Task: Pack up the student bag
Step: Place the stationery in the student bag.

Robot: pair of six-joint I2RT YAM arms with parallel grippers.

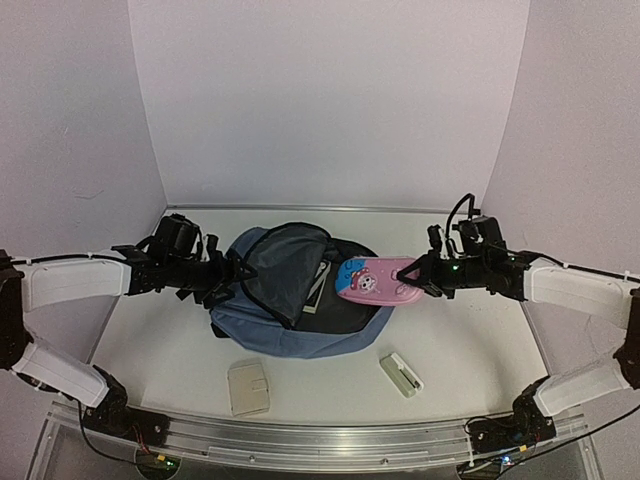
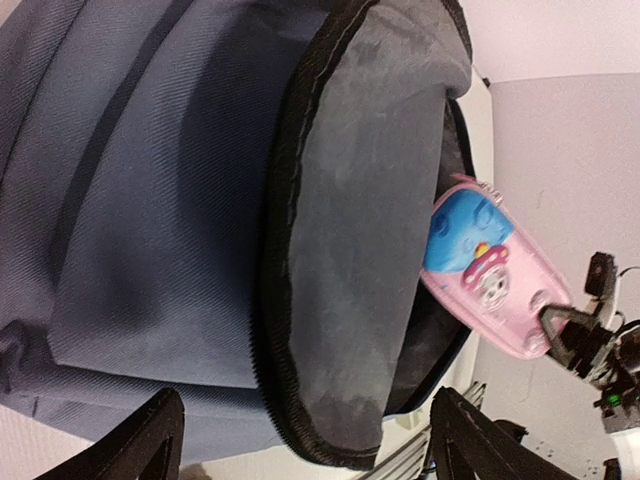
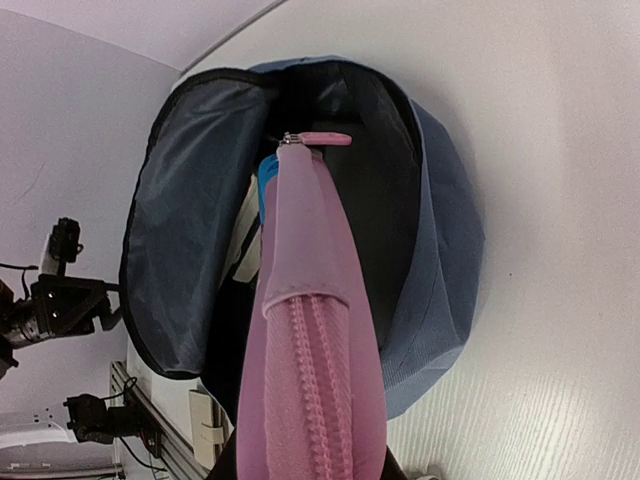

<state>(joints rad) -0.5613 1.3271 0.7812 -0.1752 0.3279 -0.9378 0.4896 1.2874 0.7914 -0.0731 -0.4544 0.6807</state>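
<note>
Nearest, low in the top view, a tan booklet (image 1: 248, 388) and a little white box (image 1: 401, 375) lie on the table (image 1: 130, 340). They are apart from each other and just in front of the bag. I think they wait there for their turn to go in. Behind them, in the middle of the frame, the student bag (image 1: 300, 335) lies flat with its big zipper undone. Its flap (image 1: 285, 268) stands up and leans left, so the dark hole faces right, and a book (image 1: 318, 290) shows inside. The left gripper (image 1: 224, 277) sits at the left side of the bag. In its own view its fingers (image 2: 150, 440) are wide apart at the bottom corners, with the flap's edge in front of them and nothing pinched. I think it is there to stop the flap from flopping shut. The right gripper (image 1: 424, 277) reaches in from the right, clamped on the right end of the pink pencil case (image 1: 375, 280). The case is held long and level, with its blue end just over the rim of the hole, so it can slide in beside the book. It is not inside yet. The next push should go left and a bit down, and the tip could catch on the rim. Farthest back is the plain wall (image 1: 330, 100).
</note>
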